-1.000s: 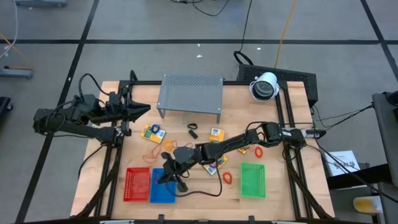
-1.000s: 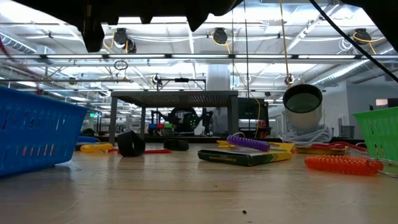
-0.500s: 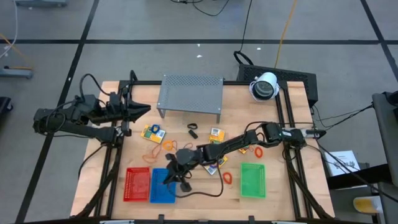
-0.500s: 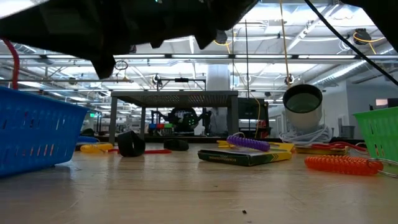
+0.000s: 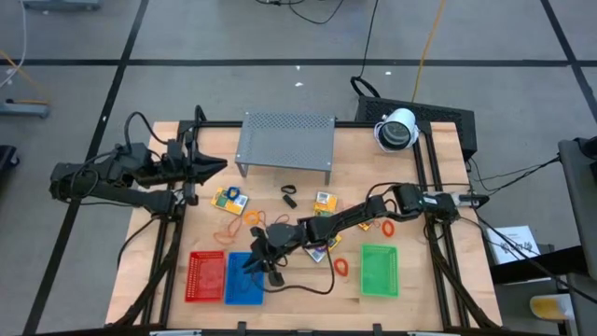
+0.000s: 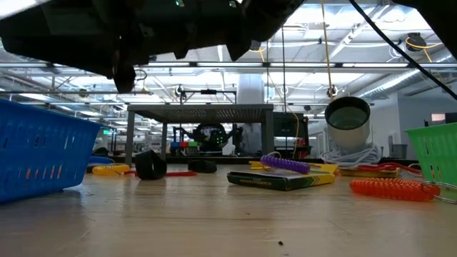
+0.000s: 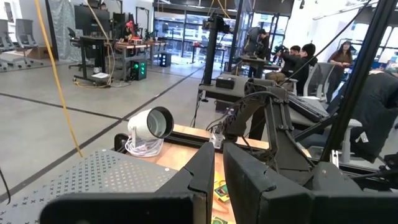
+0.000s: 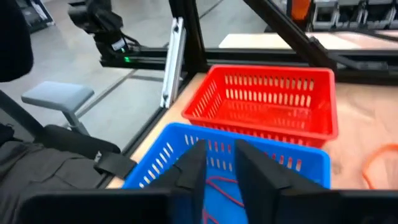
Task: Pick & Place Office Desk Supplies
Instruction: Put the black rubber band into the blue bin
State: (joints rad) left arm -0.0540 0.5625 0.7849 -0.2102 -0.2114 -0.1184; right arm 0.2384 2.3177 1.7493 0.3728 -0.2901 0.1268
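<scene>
While the right gripper (image 8: 214, 163) hangs over the blue basket (image 8: 155, 158), fingers slightly parted and empty, red band (image 8: 221, 186) inside, lift straight up clear of the rim; farther left, left gripper (image 7: 217, 171) waits, nearly closed, empty
</scene>
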